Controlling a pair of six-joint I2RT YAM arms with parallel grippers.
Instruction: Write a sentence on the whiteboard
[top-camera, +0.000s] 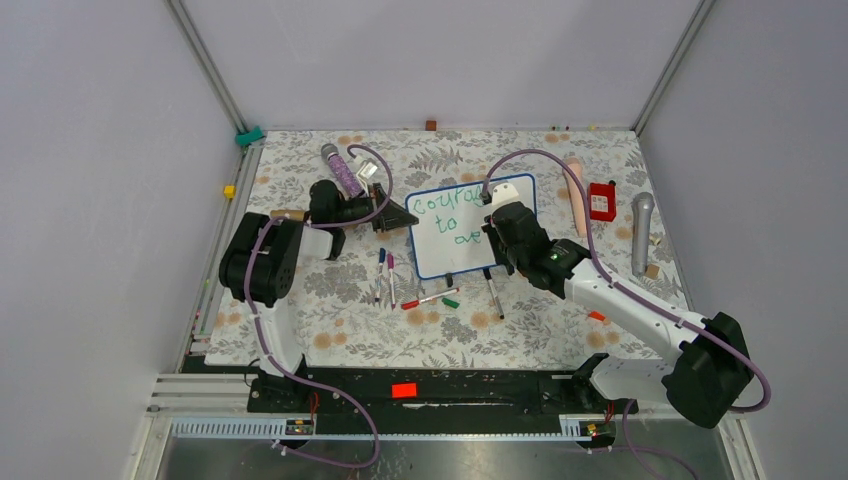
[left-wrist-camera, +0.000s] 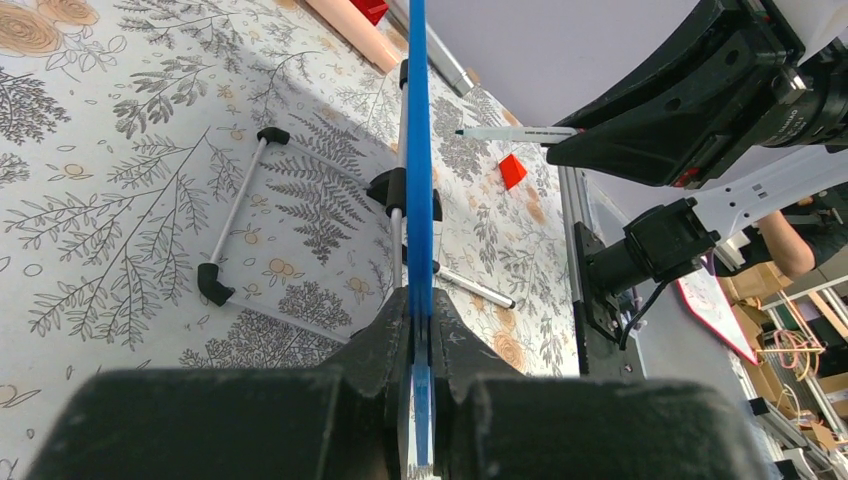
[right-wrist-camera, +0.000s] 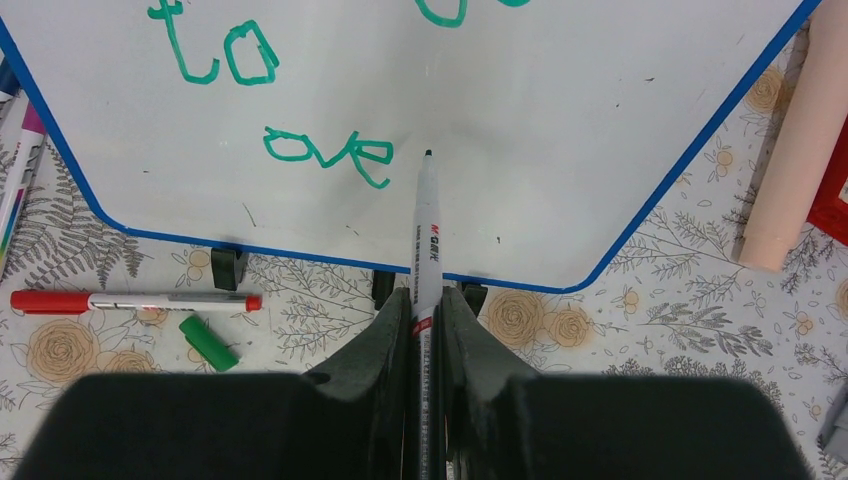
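Clamping the blue frame of the whiteboard (left-wrist-camera: 418, 150), the left jaws are shut on its left edge. They steady it where it stands propped on its black clip feet, near the middle of the flowered bench (top-camera: 330, 335). The right jaws are closed tight on a thin white marker (right-wrist-camera: 427, 235), whose long axis runs straight out from between them toward the white surface.

The sentence (right-wrist-camera: 330, 155) in green so far reads a cut-off top word, then "to", then "ove" on the third line. The marker's black tip sits just to the right of that last "e", level with the letters.

Seen edge-on from the left wrist, the tip looks just off the board rather than pressed on it, though I cannot be sure. The next stroke seems to turn on this. The unwritten part of the line lies to the right of the tip, along the board's long side, with bare white left before the frame. So the right arm, the nearer one, would press in and travel rightward while the left keeps the board from sliding.
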